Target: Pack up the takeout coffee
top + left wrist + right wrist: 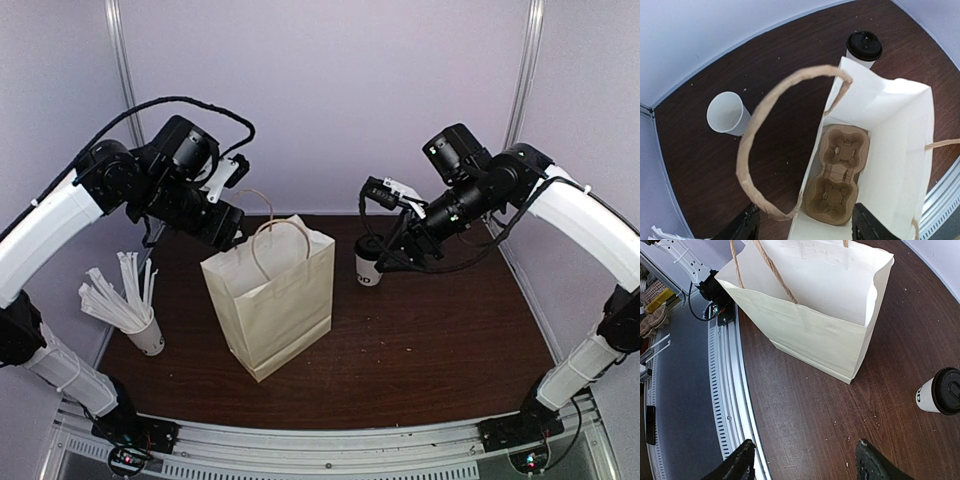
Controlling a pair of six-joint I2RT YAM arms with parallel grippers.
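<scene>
The takeout coffee (368, 262) stands on the worktop (430, 340), just beside the paper bag (275, 300). My right claw (805, 465) is spread wide with nothing in it, near the coffee but not around it. My left claw (802, 227) is spread too, above the bag. If I bump the coffee, it could tip and spill. The bag's handle (744, 155) could snag it going in.

white-shelled arms (50, 225), black joints (182, 150), looped black cables (200, 102)
</scene>
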